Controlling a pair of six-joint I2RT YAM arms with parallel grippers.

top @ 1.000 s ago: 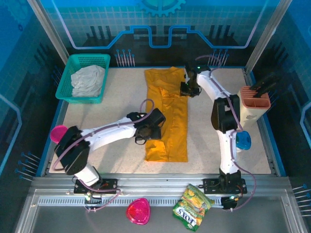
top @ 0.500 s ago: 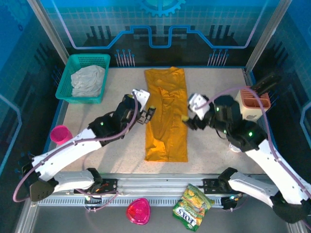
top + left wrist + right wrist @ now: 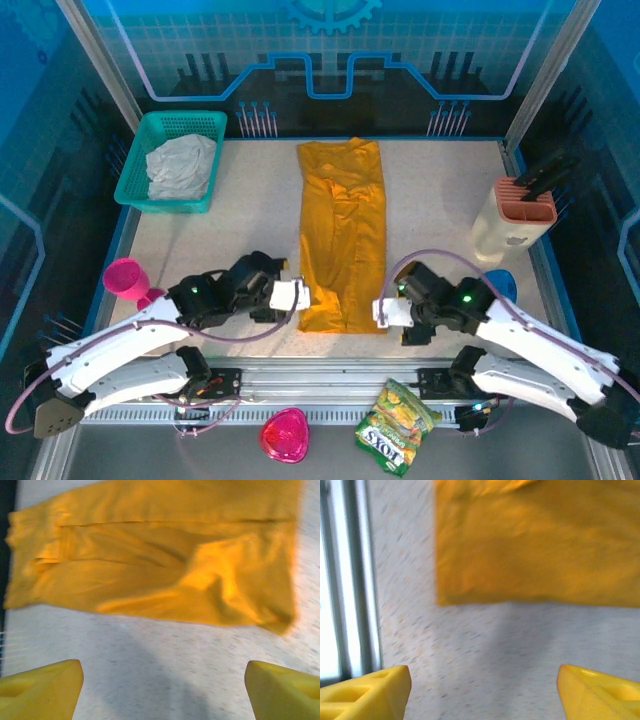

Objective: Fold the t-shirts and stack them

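Top external, far left: a pink goblet [image 3: 124, 277] at the table's [image 3: 250, 210] left edge; behind it, a teal basket [image 3: 135, 185] holding a grey cloth [image 3: 180, 165].
Left gripper [image 3: 297, 296]: raised, just left of the t-shirt's near hem; jaws spread wide, empty.
Left wrist fingertips [image 3: 40, 690]: yellow, with bare tabletop between them and orange cloth ahead.
T-shirt [image 3: 345, 230]: mustard-orange, folded into a long narrow strip, flat at mid-table, running from far to near.
Right gripper [image 3: 385, 312]: just right of the hem's near corner; jaws wide apart, holding nothing.
Far right: a beige holder [image 3: 505, 230].
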